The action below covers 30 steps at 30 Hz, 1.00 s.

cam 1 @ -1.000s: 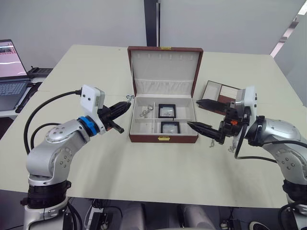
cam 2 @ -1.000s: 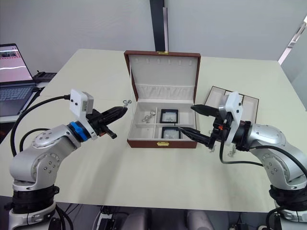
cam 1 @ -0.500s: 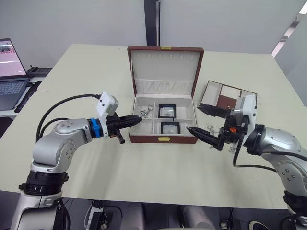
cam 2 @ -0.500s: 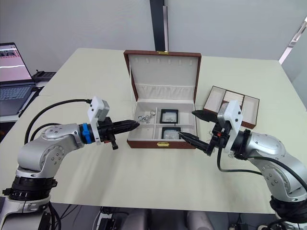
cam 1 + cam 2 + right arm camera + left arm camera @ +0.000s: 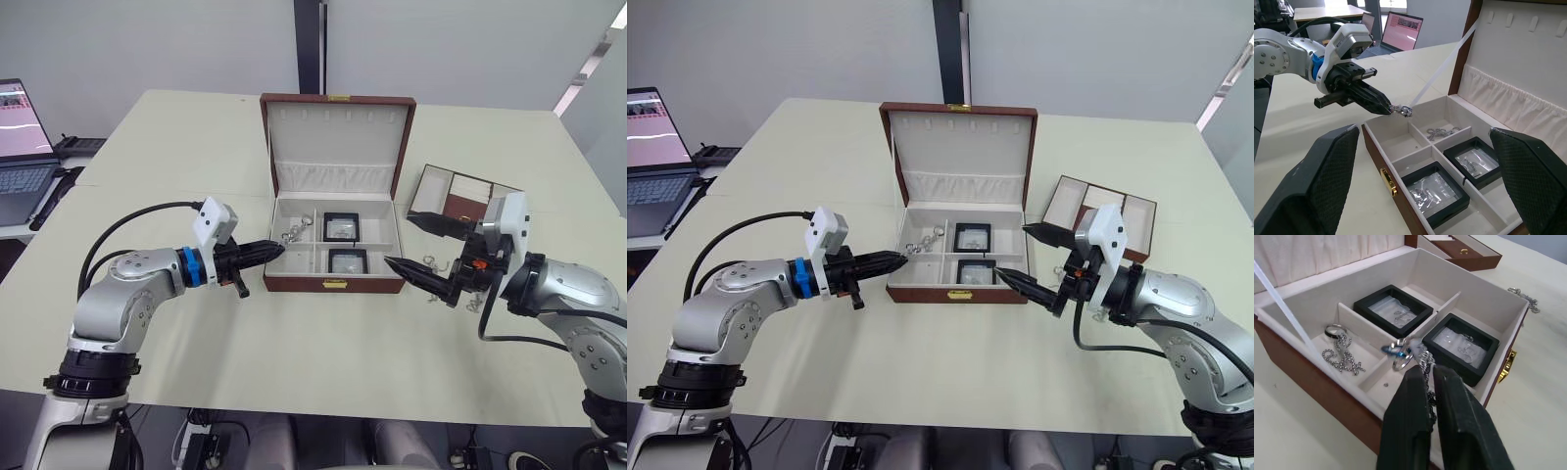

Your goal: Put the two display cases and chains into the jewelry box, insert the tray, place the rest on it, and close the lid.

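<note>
While my left pincer (image 5: pixel 1427 382) pinches a chain (image 5: pixel 1415 352) with a ring and blue clasp dangling over the near-left compartment of the jewelry box (image 5: pixel 333 284), the main risk I see is the drop. The chain hangs right above the divider, so releasing now could drape it across the wall or into the case compartment. It also looks tangled around the fingertips, so it may snag and get dragged back out when I pull away.

Both display cases (image 5: pixel 340 226) (image 5: pixel 347 260) sit in the right compartments, and another chain (image 5: pixel 1342 357) lies in the far-left compartment. My left arm hovers just over the box's left wall; a low retreat could bump it and shift the box.

My right pincer (image 5: pixel 1029 257) is spread wide and holds nothing, near the box's right end. One more chain (image 5: pixel 431 264) lies on the surface just beside its lower finger; a careless sweep could knock it. Tray (image 5: pixel 1102 211) waits on the surface beyond, just right of the box.
</note>
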Tool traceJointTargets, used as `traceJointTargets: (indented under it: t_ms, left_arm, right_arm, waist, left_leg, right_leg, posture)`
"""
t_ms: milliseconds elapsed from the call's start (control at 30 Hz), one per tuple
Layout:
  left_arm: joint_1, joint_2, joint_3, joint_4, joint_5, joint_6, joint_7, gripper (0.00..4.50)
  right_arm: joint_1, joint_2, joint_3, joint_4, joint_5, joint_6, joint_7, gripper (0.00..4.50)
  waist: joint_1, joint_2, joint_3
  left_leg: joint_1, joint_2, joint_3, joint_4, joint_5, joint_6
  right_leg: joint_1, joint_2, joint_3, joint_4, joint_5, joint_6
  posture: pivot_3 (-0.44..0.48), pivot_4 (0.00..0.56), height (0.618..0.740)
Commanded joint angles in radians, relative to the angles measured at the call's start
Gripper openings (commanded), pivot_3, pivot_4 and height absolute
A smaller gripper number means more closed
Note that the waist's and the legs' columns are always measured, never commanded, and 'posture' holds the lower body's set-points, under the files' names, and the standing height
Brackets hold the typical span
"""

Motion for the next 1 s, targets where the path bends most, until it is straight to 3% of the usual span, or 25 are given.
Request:
traceJointTargets:
  t_ms: [33, 333, 633, 1000]
  left_arm:
    - [0.007, -0.005, 0.016, -0.014, -0.006, -0.023, -0.016, 1.58]
    - [0.000, -0.019, 0.045, -0.025, -0.051, -0.003, -0.031, 4.40]
    - [0.027, 0.051, 0.134, -0.077, -0.130, 0.060, -0.052, 4.47]
    - [0.259, 0.223, 0.353, -0.001, -0.046, -0.009, -0.034, 4.47]
  right_arm:
    - [-0.004, -0.017, -0.030, -0.022, 0.005, -0.023, 0.006, 4.50]
    - [0.001, -0.039, -0.046, 0.000, 0.009, -0.022, 0.024, 4.50]
    - [0.055, -0.095, -0.101, 0.112, -0.025, -0.063, 0.092, 4.50]
    - [0.168, -0.172, -0.201, 0.517, -0.173, -0.259, 0.248, 4.50]
  waist:
    - [0.000, 0.000, 0.000]
    - [0.000, 0.000, 0.000]
    - [0.000, 0.000, 0.000]
    - [-0.001, 0.000, 0.000]
  left_leg:
    - [0.000, 0.000, 0.000, 0.000, 0.000, 0.000]
    - [0.000, 0.000, 0.000, 0.000, 0.000, 0.000]
    - [0.000, 0.000, 0.000, 0.000, 0.000, 0.000]
    - [0.001, 0.000, 0.001, 0.000, 0.000, 0.000]
  right_leg:
    - [0.000, 0.000, 0.000, 0.000, 0.000, 0.000]
    - [0.000, 0.000, 0.000, 0.000, 0.000, 0.000]
    - [0.000, 0.000, 0.000, 0.000, 0.000, 0.000]
    - [0.000, 0.000, 0.000, 0.001, 0.000, 0.000]
  posture:
    - [0.000, 0.150, 0.740]
    - [0.000, 0.150, 0.740]
    - [0.000, 0.150, 0.740]
    - [0.000, 0.150, 0.740]
